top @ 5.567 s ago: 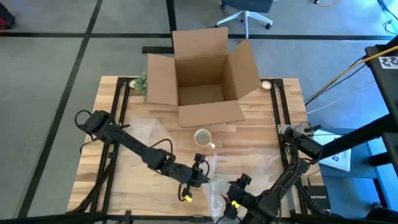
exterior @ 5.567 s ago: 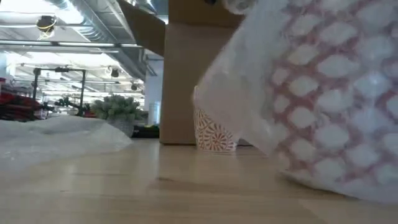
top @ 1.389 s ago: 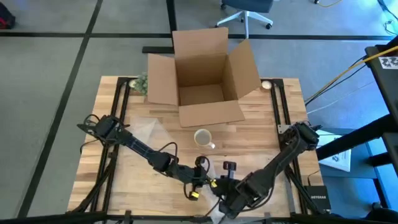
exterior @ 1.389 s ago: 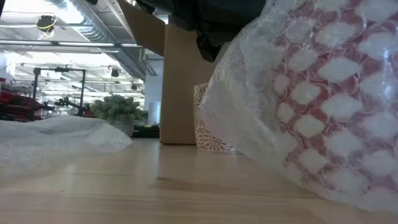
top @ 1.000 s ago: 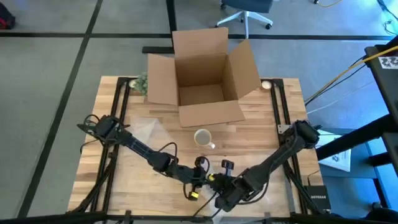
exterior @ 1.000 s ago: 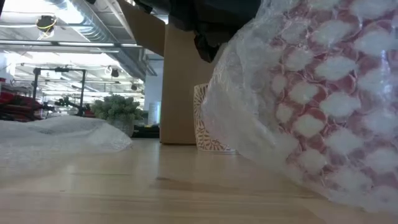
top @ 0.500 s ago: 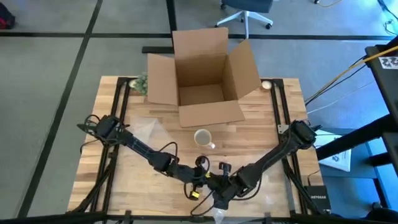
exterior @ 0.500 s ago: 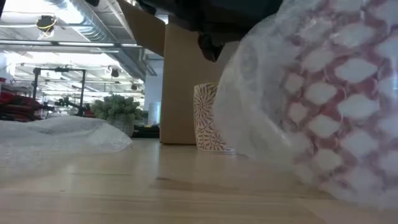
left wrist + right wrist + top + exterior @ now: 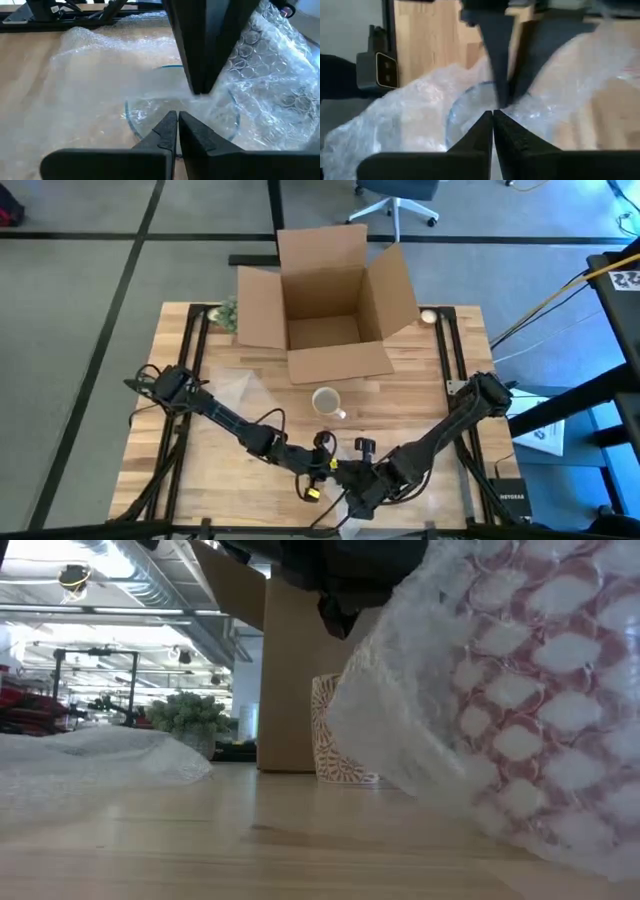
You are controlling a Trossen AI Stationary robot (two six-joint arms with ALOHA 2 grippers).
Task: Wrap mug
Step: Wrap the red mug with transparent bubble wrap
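Both grippers meet at the near table edge: left gripper (image 9: 177,116) and right gripper (image 9: 493,114) each pinch the bubble wrap (image 9: 520,710). The mug (image 9: 326,401) stands apart before the open cardboard box (image 9: 325,292).

The right gripper (image 9: 493,116), its two dark fingers (image 9: 480,134) pressed together, pinches crumpled bubble wrap (image 9: 410,117) lying on the wooden bench (image 9: 427,37), while the other arm's dark fingers (image 9: 495,60) meet the same wrap from opposite.

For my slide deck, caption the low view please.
Bubble wrap hangs close in front, patterned mug upright before the cardboard box.
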